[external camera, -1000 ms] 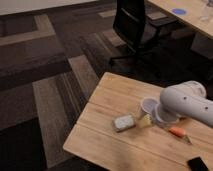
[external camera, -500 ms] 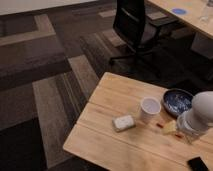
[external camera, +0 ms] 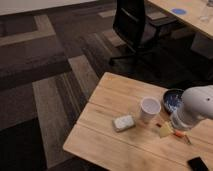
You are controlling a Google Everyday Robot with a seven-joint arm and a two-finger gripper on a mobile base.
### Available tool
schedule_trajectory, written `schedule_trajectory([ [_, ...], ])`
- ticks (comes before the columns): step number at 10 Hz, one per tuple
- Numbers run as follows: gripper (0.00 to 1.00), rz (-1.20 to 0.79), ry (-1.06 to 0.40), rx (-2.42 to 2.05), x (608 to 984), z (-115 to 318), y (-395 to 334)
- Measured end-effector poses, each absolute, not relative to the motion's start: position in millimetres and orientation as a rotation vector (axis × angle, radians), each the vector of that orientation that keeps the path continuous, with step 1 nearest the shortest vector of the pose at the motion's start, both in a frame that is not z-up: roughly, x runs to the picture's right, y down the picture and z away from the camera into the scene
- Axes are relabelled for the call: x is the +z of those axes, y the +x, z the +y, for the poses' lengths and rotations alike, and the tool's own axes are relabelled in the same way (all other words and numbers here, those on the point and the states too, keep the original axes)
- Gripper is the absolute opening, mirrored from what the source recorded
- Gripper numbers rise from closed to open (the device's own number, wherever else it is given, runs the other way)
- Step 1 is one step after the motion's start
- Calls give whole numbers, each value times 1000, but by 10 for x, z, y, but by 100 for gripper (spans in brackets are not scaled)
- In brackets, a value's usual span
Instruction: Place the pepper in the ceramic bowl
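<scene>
wooden table [external camera: 112, 92] on patterned carpet carries every task item. nearest the camera, in front of the gripper, a dark phone [external camera: 197, 163] lies at the table edge. the gripper [external camera: 174, 128] hangs well above the wood at the end of the white arm [external camera: 199, 104], jaws spread, nothing grasped. the pepper [external camera: 179, 133] lies on the table, lower than the gripper; there is no contact. to the gripper's left as viewed sit a pale block [external camera: 124, 122] and, closer, a white cup [external camera: 149, 108]. the ceramic bowl [external camera: 167, 96] stands just beyond the gripper, partly behind the arm. an office chair [external camera: 132, 25] stands well beyond. change: a second ago the arm covered the bowl, then it drew aside; now it is still higher than the pepper. meaning: the bowl is clear and the grasp is pending.
</scene>
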State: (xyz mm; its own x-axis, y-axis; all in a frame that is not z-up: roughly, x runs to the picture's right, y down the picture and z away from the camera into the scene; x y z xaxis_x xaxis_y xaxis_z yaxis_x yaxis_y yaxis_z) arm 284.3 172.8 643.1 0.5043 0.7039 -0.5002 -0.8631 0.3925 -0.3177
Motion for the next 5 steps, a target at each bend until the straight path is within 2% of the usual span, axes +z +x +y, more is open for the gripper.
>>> schedule_trajectory([
  [5,65,295,-588,969,6427,1699,2820],
])
